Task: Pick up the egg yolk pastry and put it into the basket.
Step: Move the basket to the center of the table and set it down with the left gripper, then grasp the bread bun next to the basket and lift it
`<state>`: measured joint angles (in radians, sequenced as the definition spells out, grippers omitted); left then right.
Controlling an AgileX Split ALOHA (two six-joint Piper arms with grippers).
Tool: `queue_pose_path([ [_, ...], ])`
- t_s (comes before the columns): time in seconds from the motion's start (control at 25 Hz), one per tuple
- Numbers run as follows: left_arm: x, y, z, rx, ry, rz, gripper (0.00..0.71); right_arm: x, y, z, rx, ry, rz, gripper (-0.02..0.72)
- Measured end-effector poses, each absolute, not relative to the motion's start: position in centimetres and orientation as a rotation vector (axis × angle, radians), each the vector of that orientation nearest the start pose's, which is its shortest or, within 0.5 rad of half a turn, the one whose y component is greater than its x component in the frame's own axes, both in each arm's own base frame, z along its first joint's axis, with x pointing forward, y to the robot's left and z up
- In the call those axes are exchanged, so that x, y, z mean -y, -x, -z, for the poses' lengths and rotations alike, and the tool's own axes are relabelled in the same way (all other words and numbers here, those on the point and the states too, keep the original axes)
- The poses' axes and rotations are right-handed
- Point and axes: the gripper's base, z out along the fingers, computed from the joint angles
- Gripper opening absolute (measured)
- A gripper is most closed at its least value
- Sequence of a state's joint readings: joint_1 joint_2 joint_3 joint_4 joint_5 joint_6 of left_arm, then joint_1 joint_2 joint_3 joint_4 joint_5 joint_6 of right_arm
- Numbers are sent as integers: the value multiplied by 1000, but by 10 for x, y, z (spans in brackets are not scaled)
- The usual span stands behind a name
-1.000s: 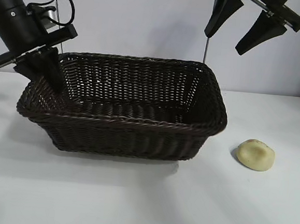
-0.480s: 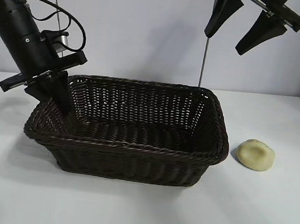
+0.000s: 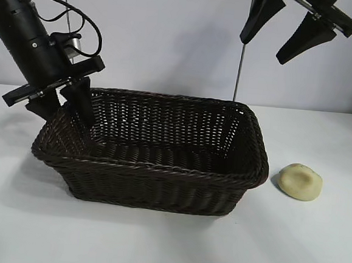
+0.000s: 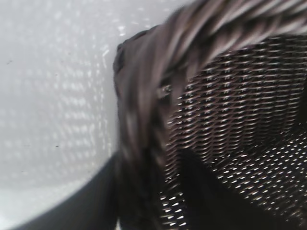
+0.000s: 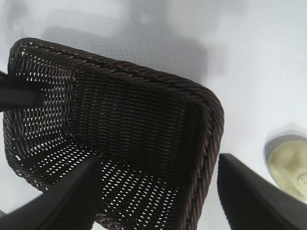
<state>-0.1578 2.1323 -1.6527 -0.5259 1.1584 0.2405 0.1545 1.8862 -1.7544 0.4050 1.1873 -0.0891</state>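
We see a white table (image 3: 155, 245) filling the lower half of the frame, with a plain pale wall (image 3: 171, 33) behind it across the upper half, and a thin upright rod (image 3: 239, 69) at upper right.

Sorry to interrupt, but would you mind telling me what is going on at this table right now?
The left gripper is at the left end of the basket, its open fingers straddling the braided rim, one inside and one outside. The basket rests on the white table with nothing visible in it. The egg yolk pastry lies on the table to the basket's right, untouched. The right gripper hangs open, high above the basket's right end and the pastry.
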Motion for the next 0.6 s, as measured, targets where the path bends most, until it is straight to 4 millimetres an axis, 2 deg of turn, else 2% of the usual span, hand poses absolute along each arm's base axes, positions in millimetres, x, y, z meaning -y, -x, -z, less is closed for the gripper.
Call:
queue_pose_path([
  [0.32,101,-394,-264,-2879,-311,676,520,-95,-396,-311,-2755,211,-577,496],
  [0.48,102,-381,-293,-2819,-322,671,520,-95,-396,-311,-2755,211,-577,496],
  [0.6,109,-372,-307,-2794,-350,673,520,-95,-396,-311,-2755,211,-577,496],
])
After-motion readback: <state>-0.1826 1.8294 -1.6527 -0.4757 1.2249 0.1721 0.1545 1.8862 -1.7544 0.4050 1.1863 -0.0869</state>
